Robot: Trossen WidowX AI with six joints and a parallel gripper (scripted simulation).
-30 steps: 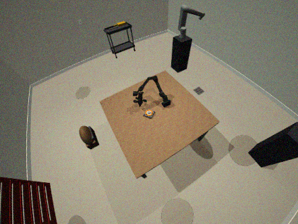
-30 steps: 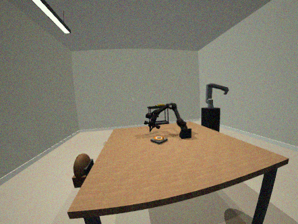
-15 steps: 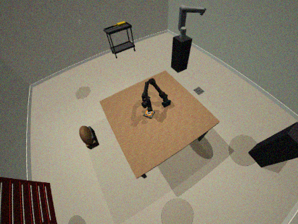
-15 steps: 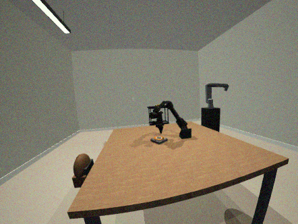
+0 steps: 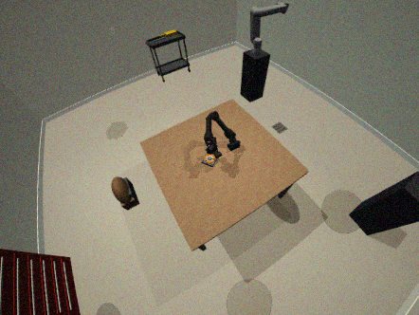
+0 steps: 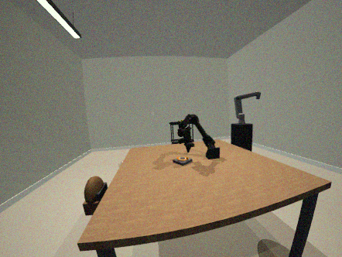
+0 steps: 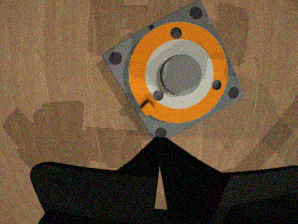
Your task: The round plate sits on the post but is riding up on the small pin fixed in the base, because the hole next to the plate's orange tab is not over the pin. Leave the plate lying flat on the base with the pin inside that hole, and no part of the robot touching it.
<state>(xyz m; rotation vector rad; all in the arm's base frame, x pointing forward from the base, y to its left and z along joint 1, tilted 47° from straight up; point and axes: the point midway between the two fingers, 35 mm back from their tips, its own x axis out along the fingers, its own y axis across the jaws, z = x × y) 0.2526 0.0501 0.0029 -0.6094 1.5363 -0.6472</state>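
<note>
"Where is the plate?"

"The round orange-and-pale plate (image 5: 206, 159) (image 6: 179, 159) (image 7: 177, 116) sits around the grey post (image 7: 181, 75), over a square grey base (image 5: 209, 164) (image 6: 182, 163) (image 7: 109, 55) on the wooden table (image 5: 227, 199) (image 6: 174, 193) (image 7: 40, 60)."

"And the end effector (image 5: 219, 156) (image 6: 189, 151) (image 7: 158, 143)?"

"Its fingers are together at the tips, with nothing between them. In the wrist view they end near the base's corner, just beyond the orange tab (image 7: 147, 111). Whether they touch anything, I cannot tell."

"Which step is this?"

"Probably the approach, before turning the plate. I cannot make out the pin or which way it lies from the tab's hole."

"What next?"

"I'd judge: lower the closed tips beside the tab, push it sideways around the post until the hole drops over the pin, then lift clear."
</note>
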